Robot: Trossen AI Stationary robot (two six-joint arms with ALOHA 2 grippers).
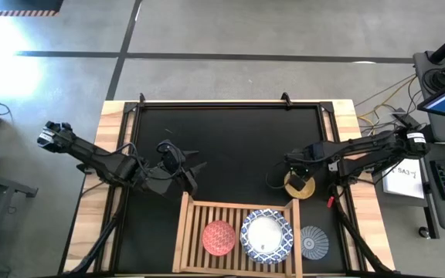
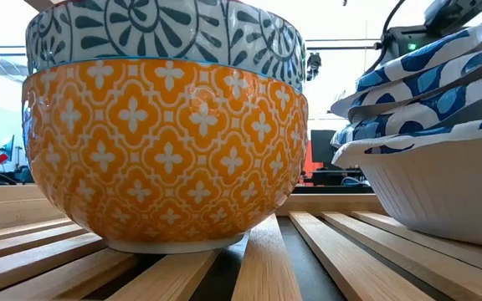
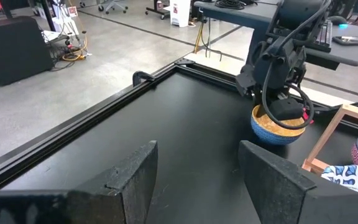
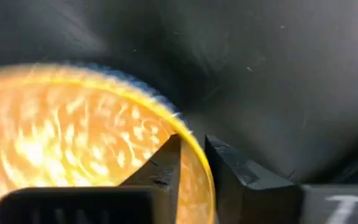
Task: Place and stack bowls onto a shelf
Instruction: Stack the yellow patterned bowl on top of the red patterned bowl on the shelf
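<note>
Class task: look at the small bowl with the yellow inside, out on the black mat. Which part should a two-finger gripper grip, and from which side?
Grip the rim of the yellow-lined bowl, from above. It sits upright and open, so its thin wall takes one finger inside and one outside. The right gripper shows this: its jaws straddle the rim. The left gripper waits open, across the black mat.
</note>
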